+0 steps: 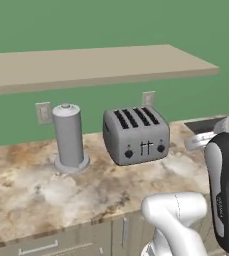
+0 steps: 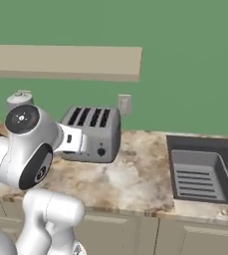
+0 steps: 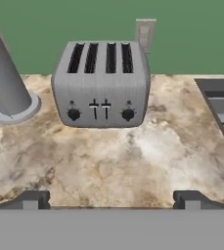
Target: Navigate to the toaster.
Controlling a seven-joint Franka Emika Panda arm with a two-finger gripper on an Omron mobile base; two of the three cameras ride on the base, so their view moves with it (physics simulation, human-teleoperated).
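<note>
Toaster (image 1: 136, 135) sits toward the back of the marbled surface (image 1: 31, 200) in the left base view, just beside a tall grey cylinder (image 1: 69, 137) on a round base, with two wall outlets (image 1: 43, 113) behind them; likely it is parked near the wall so its cord would reach a socket. A bare wooden shelf (image 1: 86, 65) runs above. From the right base view the toaster (image 2: 98, 130) is partly hidden by the robot's elbow, and a dark sink (image 2: 205, 169) lies well off to its right. Looking along the hand, the gripper (image 3: 111, 199) hangs released, its two tips spread wide and holding nothing; the toaster (image 3: 101, 85) stands straight ahead of it, knobs and levers facing the gripper, the cylinder (image 3: 6, 78) ahead to the gripper's left, the sink's edge (image 3: 221, 102) to its right. I'd judge the drive about finished. No brand or lettering is legible anywhere.
</note>
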